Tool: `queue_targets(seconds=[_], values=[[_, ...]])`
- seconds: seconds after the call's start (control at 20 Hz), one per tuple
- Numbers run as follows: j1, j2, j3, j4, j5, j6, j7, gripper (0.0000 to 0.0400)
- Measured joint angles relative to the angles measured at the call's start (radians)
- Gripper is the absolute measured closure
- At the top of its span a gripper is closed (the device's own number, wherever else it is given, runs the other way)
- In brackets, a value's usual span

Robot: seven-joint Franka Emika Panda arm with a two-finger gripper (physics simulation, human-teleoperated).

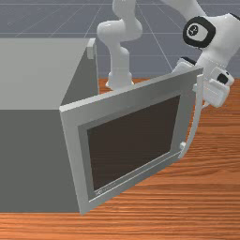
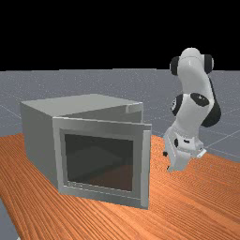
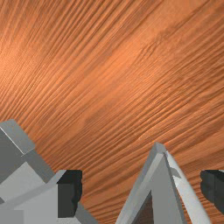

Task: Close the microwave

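Microwave body (image 1: 35, 159): grey box at the front view's nine o'clock; toward nine o'clock in the far view too, standing on the wooden table (image 1: 206, 187).
Door (image 1: 80, 164): wide open, upright, hinged to the body along one side. In the front view it spans the middle, its hinge side toward eight o'clock and its free side toward three o'clock. In the far view it stands at seven o'clock.
Dark window (image 1: 136, 140): set in the door, framed in grey.
Handle (image 1: 195, 126): pale, upright bar along the door's free side, at the front view's three o'clock.
Gripper (image 2: 167, 161): at the far view's four o'clock, above the table and apart from the door there. In the front view it is between two and three o'clock, by the door's free upper corner and partly behind it.
Hand's state: released, gripping nothing; in the wrist view the black fingers (image 3: 70, 192) stand far apart.
Between the fingers: the door's upper corner and the handle, seen from above; whether the hand's underside touches them, I cannot tell.
Arm (image 2: 193, 77): white and grey, at the far view's two o'clock, reaching down to the gripper.
Base (image 1: 119, 77): white, at the front view's twelve o'clock, beyond the door.
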Motion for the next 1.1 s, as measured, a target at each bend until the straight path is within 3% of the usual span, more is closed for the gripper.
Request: queue_targets(seconds=[0.05,0.1,0.2,0.25,0.3,0.35,0.5,0.55,0.6,0.7,0.75,0.95,1.0,1.05,1.1], values=[[-0.023,-0.035,-0.011,-0.056,0.001,0.043,-0.022,0.0],[-0.072,-0.161,-0.031,-0.292,-0.107,0.395,-0.155,0.0],[-0.125,-0.206,-0.064,-0.363,-0.104,0.458,-0.236,0.0],[-0.084,-0.216,-0.129,-0.376,-0.366,0.455,0.233,0.0],[-0.039,-0.202,-0.132,-0.395,-0.732,0.259,0.698,0.0],[0.013,-0.164,-0.124,-0.374,-0.762,0.16,0.794,0.0001],[0.177,-0.037,-0.136,-0.189,-0.773,0.052,0.956,0.0],[0.179,-0.041,-0.118,-0.159,-0.662,0.245,0.797,0.0],[0.209,-0.013,-0.113,-0.114,-0.639,0.238,0.785,0.0],[0.221,0.027,-0.082,-0.038,-0.505,0.25,0.646,0.0],[0.148,0.076,-0.014,0.033,-0.372,0.332,0.303,0.0],[0.109,0.342,-0.002,0.458,-0.312,0.259,0.08,0.0],[0.144,0.39,-0.042,0.554,-0.297,0.142,0.192,0.0],[0.144,0.479,-0.038,0.708,-0.273,0.087,0.128,0.0],[0.142,0.48,-0.039,0.708,-0.272,0.087,0.128,0.0]])
